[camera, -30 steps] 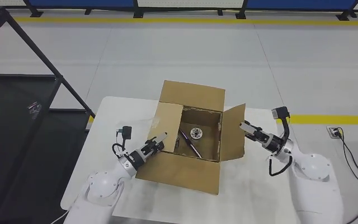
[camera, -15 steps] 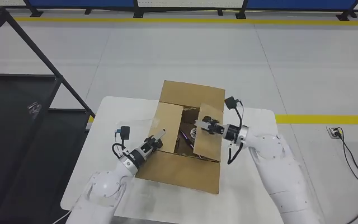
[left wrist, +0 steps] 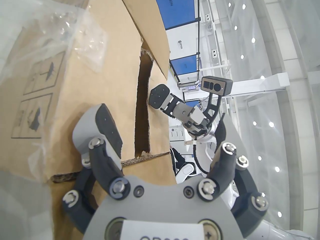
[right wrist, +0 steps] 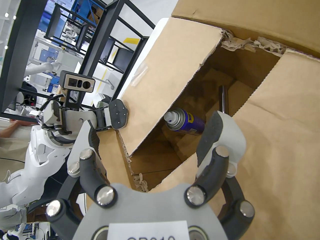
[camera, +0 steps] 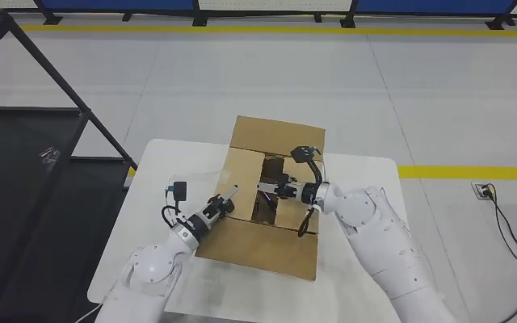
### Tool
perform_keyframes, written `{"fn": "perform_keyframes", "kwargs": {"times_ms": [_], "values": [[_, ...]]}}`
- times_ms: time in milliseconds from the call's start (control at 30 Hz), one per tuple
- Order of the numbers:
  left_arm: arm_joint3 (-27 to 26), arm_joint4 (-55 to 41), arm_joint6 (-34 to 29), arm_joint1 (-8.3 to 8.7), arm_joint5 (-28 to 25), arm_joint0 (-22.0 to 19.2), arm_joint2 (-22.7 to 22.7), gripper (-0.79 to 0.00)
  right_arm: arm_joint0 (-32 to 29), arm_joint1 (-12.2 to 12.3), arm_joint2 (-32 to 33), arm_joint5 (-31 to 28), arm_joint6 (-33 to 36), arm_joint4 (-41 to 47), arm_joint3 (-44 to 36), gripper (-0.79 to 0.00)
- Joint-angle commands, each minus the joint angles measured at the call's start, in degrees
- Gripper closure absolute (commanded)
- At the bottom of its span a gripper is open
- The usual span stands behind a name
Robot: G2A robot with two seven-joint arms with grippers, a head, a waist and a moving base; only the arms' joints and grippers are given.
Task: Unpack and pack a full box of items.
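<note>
- Cardboard box [camera: 257, 249]: stands about mid-table on the white table [camera: 152, 211], top partly open, with a dark gap between the two side flaps.
- Back flap [camera: 279, 133]: stands up at the far side, leaning away from the opening.
- Left flap [camera: 242, 178]: lies folded nearly flat over the opening, with ragged corrugated edges at the torn corners.
- Right flap [camera: 292, 216]: lies folded low over the opening, close to flat.
- Spray can [right wrist: 185, 123]: lies on its side inside the box, seen through the gap; blue body, white cap, partly behind a finger of the near gripper.
- Dark slim rod [right wrist: 223, 98]: also inside the box, just beside the can; too dim to tell what it is.
- Right gripper [camera: 264, 189]: hangs over the gap between the side flaps, fingers spread wide with nothing held. One finger is above the right flap; cannot tell whether it touches.
- Left gripper [camera: 232, 194]: sits at the outer face of the left flap, near the box's front left corner, fingers wide apart and holding nothing.
- Clear plastic film [left wrist: 75, 33]: clings crumpled to the box's left outer side.
- Black metal frame [camera: 73, 97]: stands on the floor off the table's left side.
- Yellow line [camera: 460, 171]: runs along the floor beyond the table's right side.
</note>
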Motion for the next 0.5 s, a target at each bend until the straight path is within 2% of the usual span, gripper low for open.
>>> {"fn": "perform_keyframes", "kwargs": {"times_ms": [0,133,267,467], "values": [[-0.25,-0.37,-0.16,0.04,-0.20,0.04,-0.38,-0.785,0.19,-0.02,-0.13,-0.19,-0.33,0.39,0.63,-0.785],[-1.95,-1.34,-0.34,0.24,-1.71,1.05,-1.93,-0.785,-0.14,0.22,0.93,-2.11,-2.07,1.95,0.35,-0.785],[-4.41,-3.06,-0.93,0.72,-2.42,2.80,-5.31,-0.785,-0.98,0.52,2.50,-3.20,-5.37,3.39,-1.41,-0.785],[-5.32,-5.33,-2.92,1.82,-1.12,6.36,-12.85,-0.785,-1.70,0.57,4.53,1.67,-14.76,3.09,-2.72,-0.785]]}}
